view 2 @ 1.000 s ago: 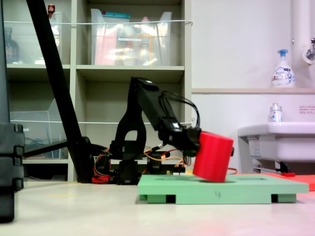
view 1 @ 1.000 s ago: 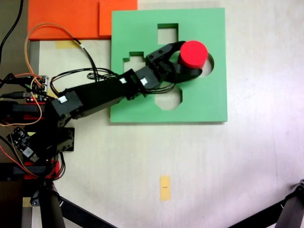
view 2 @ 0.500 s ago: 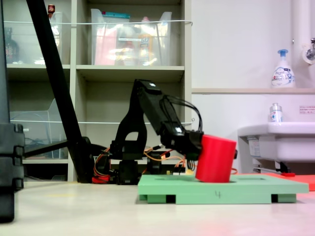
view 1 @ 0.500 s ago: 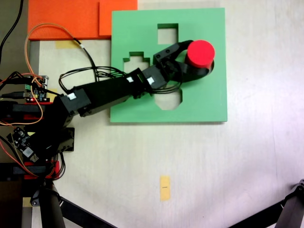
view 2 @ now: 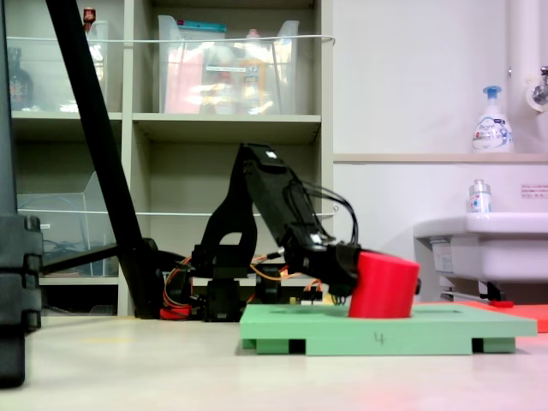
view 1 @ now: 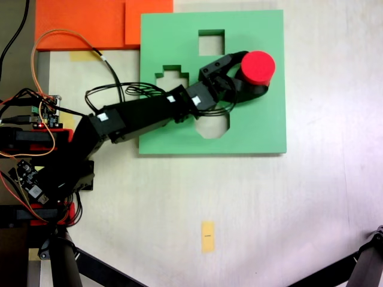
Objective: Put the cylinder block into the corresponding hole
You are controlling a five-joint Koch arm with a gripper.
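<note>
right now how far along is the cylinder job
Done: the cylinder block is picked up and sits over the circular hole of the green board. In hand: the tool grips it, and in the second exterior view the block looks partly sunk and slightly tilted. Left: seat it fully, then release.

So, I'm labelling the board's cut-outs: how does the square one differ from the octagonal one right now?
The square cut-out has four straight sides and lies near the top edge of the green board in the first exterior view; the octagonal cut-out has slanted corners and lies lower. The square one is fully exposed, while the arm covers the octagonal one's upper part. Both are empty and show pale table through them.
</note>
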